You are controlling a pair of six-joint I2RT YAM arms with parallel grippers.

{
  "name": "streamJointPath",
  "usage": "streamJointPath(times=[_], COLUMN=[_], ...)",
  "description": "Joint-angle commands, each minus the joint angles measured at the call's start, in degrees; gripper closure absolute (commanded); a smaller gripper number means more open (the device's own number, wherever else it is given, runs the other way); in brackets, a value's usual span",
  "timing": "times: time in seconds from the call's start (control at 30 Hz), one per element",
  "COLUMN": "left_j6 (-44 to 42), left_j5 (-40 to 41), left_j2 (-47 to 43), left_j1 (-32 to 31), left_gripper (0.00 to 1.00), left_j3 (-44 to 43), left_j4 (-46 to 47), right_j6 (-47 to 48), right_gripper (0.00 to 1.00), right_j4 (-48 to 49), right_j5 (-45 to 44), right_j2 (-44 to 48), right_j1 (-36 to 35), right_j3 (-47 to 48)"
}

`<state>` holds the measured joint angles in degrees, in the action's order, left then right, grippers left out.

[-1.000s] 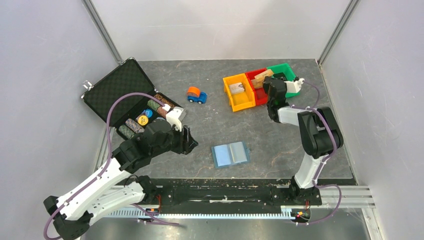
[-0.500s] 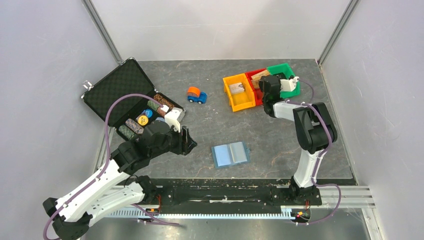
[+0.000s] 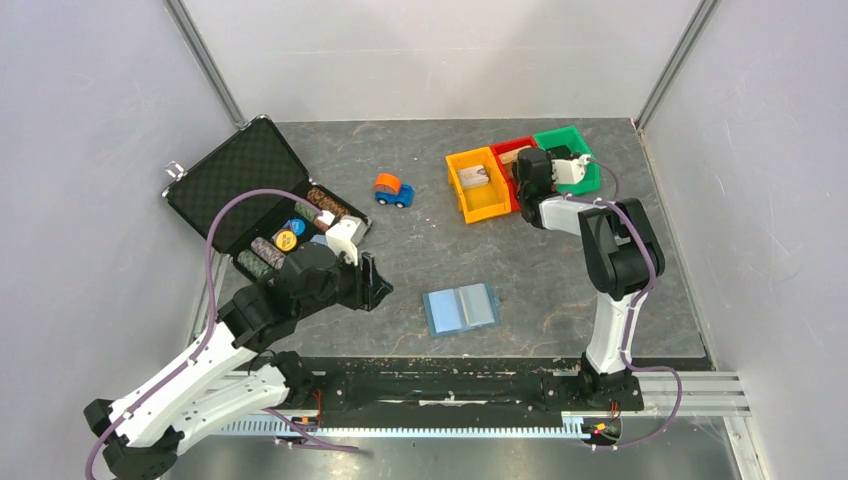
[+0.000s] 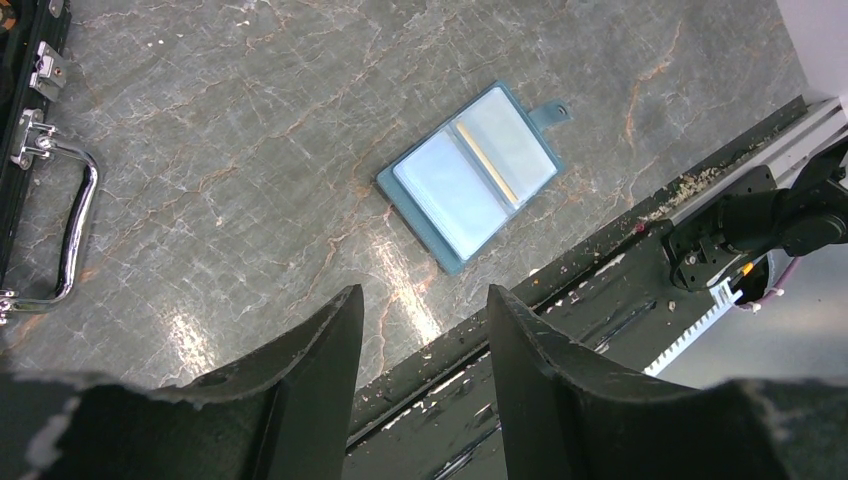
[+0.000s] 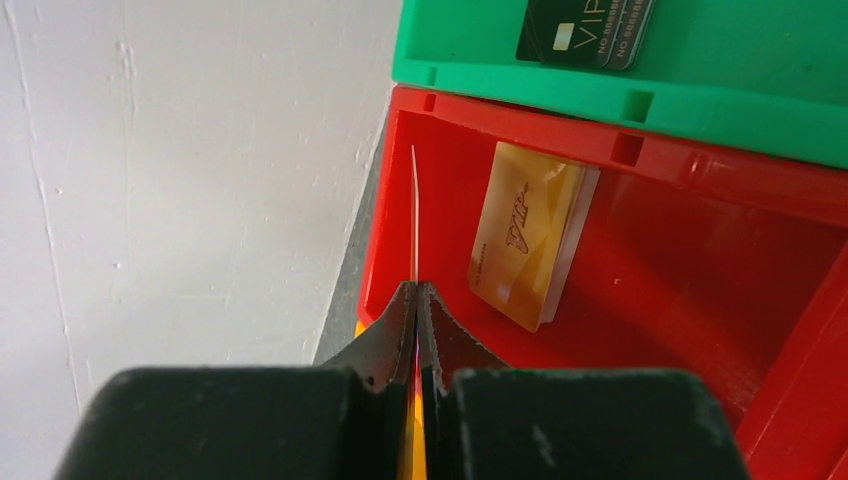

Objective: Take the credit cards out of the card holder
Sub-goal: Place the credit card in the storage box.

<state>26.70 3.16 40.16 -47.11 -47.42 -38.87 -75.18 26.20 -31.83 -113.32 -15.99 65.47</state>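
Card (image 5: 414, 220) pinched edge-on in right claw (image 5: 418, 290), jaws clamped tight on its lower end. It hangs over the red bin (image 5: 560, 138), close to the bin's back wall. Gold stack (image 5: 525, 235) already lies in that bin, and dark cards (image 5: 585, 30) sit in the green bin (image 5: 600, 100) beyond. Holder (image 4: 470, 172) lies open & flat on the surface (image 4: 250, 120) near the front edge, well apart from the bins. Tan strip (image 4: 487, 162) shows at its fold, prob. one more card, can't confirm. Left claw (image 4: 420, 350) hovers beside the holder, jaws apart, nothing in them.

Risks from here:
- Card is near the wall, so a release w/o shifting inward could let it catch the rim & tip out onto the surface. It could also end up leaning on the wall instead of lying on the stack.
- Thin card w/ small grip area, so any jerk could twist it in the jaws.
- Holder is loose w/ nothing pinning it, so tugging the strip may drag the whole holder rather than free the card.
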Motion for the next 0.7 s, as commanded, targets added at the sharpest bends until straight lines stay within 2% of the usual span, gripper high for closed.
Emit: streamJointPath(times=[0.0,0.17,0.2,0.23,0.43,0.67], left_j6=[-2.88,-2.88,1.08,-2.75,-2.79,-2.79], left_j5=[1.16,1.27,1.32,1.43,1.69,1.94], left_j2=[-0.42,-0.72,-0.78,-0.88,-1.09,-1.56], left_j1=[-0.17,-0.17,-0.18,-0.17,-0.22,-0.17], left_gripper=[0.44,0.44,0.44,0.44,0.44,0.44], left_j3=[0.04,0.05,0.08,0.10,0.13,0.13], left_j4=[1.34,1.34,1.34,1.34,1.51,1.51], right_j6=[-3.06,-3.38,-3.75,-3.90,-4.36,-4.10], right_gripper=[1.00,1.00,1.00,1.00,1.00,0.95], right_j4=[-3.21,-4.47,-4.84,-4.98,-7.45,-9.46], right_j5=[-2.11,-2.33,-2.28,-2.27,-2.28,-1.25], right_j2=[-1.45,-2.67,-2.82,-2.95,-4.21,-6.24], right_j1=[-0.45,-0.61,-0.62,-0.70,-0.70,-0.72], right_j3=[3.55,5.13,5.20,5.19,6.97,9.85])
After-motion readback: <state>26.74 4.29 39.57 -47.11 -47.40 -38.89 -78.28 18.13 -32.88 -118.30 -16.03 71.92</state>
